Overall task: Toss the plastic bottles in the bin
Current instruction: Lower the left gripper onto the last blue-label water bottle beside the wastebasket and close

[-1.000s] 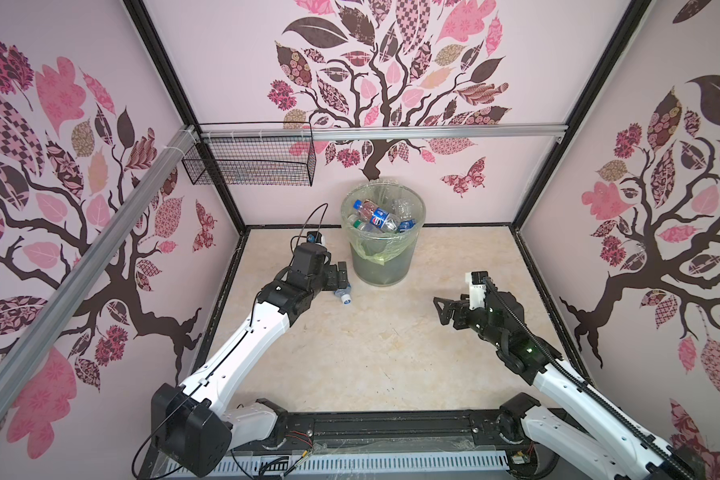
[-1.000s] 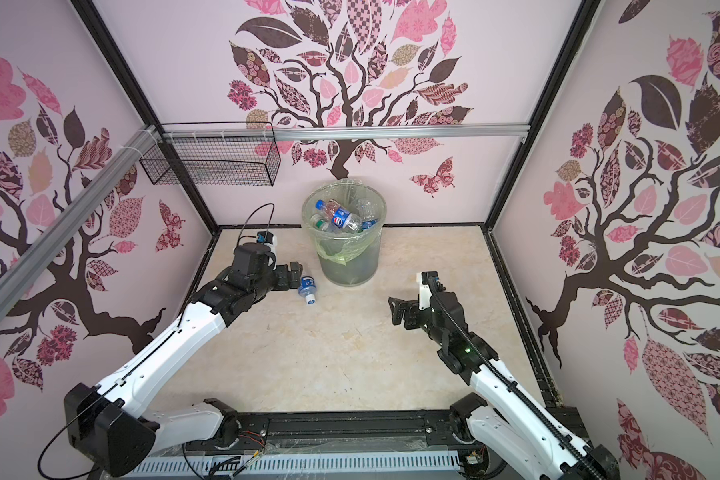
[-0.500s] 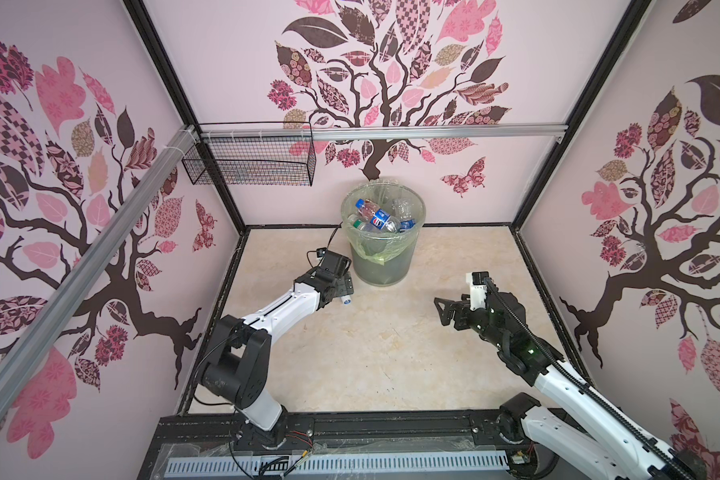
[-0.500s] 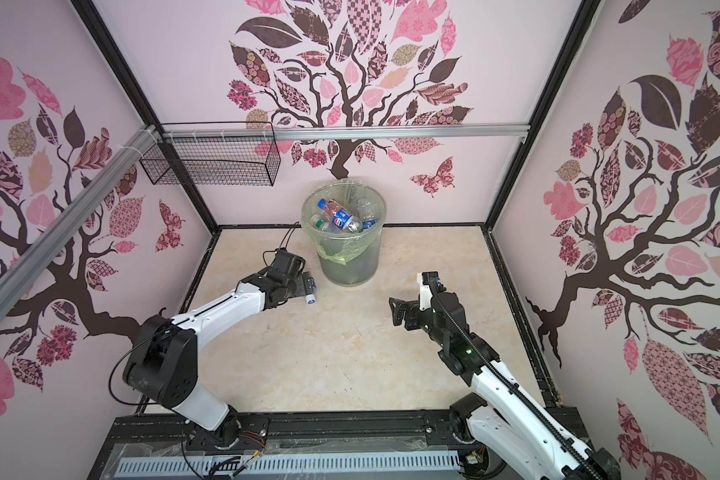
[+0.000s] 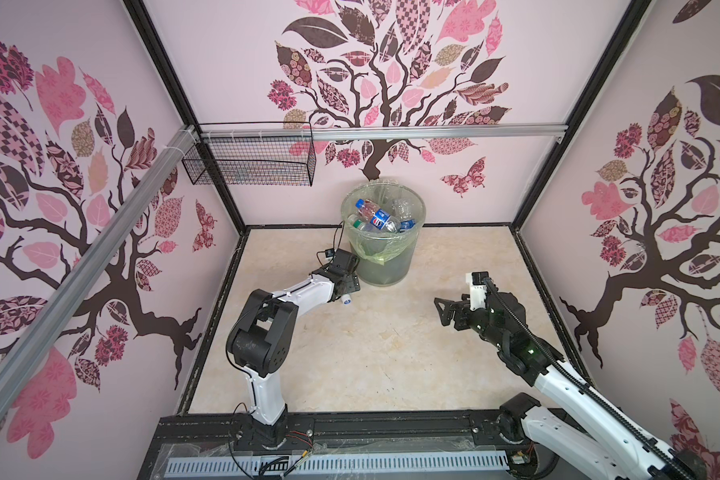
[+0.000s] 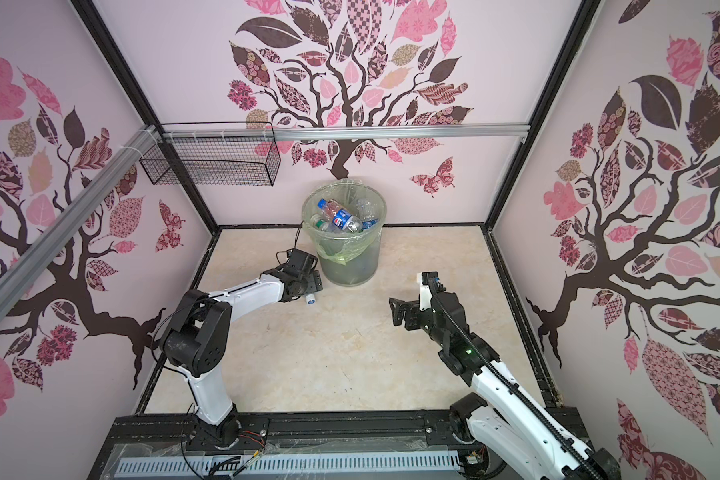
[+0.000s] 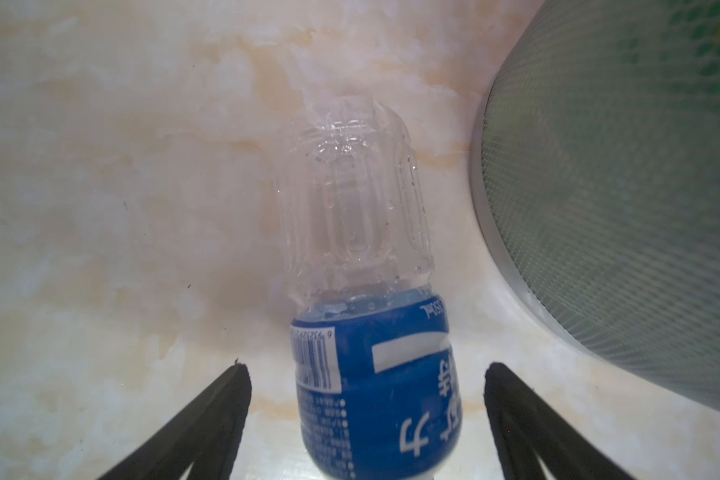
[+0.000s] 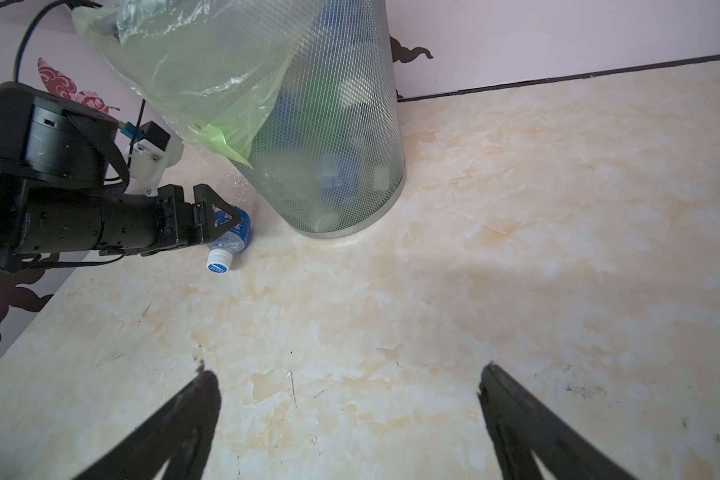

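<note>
Now | left hand [image 7: 364, 368] apart, straddling 1 lying bottle [image 7: 358, 216] beside bin [image 7: 620, 187] | right hand [image 8: 346, 368] apart over floor [image 8: 516, 208]

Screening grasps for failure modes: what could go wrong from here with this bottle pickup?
The bottle lies on its side between the left gripper's open jaws; closing could roll it away. The bin wall stands close beside one finger and could get knocked. The bottles inside pile near its rim; another may bounce out.

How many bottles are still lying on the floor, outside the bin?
1. A clear blue-labelled bottle lies on its side beside the bin, between the open jaws of the left gripper. Others might hide behind the bin.
</note>
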